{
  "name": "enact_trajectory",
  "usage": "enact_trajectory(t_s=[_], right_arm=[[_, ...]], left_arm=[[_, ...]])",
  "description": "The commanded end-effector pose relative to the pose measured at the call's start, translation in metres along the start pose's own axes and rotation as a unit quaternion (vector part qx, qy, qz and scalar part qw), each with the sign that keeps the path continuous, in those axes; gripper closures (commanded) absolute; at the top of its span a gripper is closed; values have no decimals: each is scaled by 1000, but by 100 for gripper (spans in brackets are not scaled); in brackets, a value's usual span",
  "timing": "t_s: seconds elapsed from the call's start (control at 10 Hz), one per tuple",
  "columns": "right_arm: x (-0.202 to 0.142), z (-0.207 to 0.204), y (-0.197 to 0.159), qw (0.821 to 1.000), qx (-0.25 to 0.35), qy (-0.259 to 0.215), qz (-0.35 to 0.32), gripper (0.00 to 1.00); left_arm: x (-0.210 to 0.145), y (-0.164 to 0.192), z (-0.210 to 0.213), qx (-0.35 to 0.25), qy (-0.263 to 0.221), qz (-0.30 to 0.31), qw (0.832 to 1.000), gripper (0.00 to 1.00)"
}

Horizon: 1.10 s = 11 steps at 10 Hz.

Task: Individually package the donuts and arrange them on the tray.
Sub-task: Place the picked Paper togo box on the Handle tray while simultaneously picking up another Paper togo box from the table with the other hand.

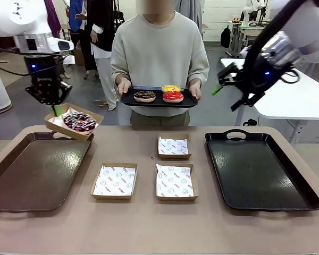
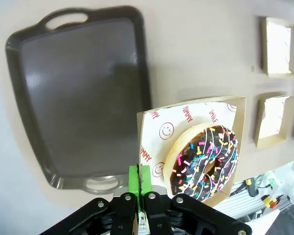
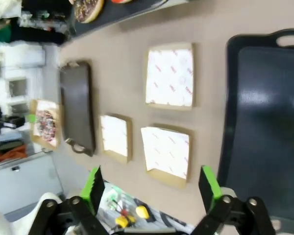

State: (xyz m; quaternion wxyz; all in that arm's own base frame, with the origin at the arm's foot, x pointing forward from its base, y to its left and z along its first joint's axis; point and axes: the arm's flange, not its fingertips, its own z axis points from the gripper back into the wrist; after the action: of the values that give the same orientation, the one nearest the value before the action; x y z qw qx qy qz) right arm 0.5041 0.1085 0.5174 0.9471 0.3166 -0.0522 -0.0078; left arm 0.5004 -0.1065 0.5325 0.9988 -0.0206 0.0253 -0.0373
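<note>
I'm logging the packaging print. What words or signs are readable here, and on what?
"YUMMY": red print on the paper liner of the box in the left gripper, under the sprinkled donut.
"SMILE": same liner, among red smiley-face signs.
Other liners in the boxes on the table: red print, too small to read.

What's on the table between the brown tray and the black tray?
Three open, paper-lined boxes without donuts, seen in the front view: far box, near-left box, near-right box, between brown tray and black tray.
</note>
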Motion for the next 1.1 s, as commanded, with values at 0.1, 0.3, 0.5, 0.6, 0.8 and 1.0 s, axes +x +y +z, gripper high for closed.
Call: enact_trajectory(t_s=[0.1,0.3,0.5,0.6,0.8,1.0], right_arm=[[2,-42,30,998,-54,20,26,0],[-20,-55,26,996,-71,33,37,0],[-12,-57,33,997,-54,40,44,0],[-12,-57,33,997,-54,40,44,0],[-12,-57,33,997,-54,40,44,0],[-12,-57,33,997,-54,40,44,0]], left_arm=[[-26,39,-14,12,-23,3,1000,99],[-32,55,-24,16,-35,5,999,99],[-25,49,-17,11,-15,15,1000,99],[-25,49,-17,11,-15,15,1000,99],[-25,49,-17,11,-15,15,1000,99],[-25,49,-17,11,-15,15,1000,99]])
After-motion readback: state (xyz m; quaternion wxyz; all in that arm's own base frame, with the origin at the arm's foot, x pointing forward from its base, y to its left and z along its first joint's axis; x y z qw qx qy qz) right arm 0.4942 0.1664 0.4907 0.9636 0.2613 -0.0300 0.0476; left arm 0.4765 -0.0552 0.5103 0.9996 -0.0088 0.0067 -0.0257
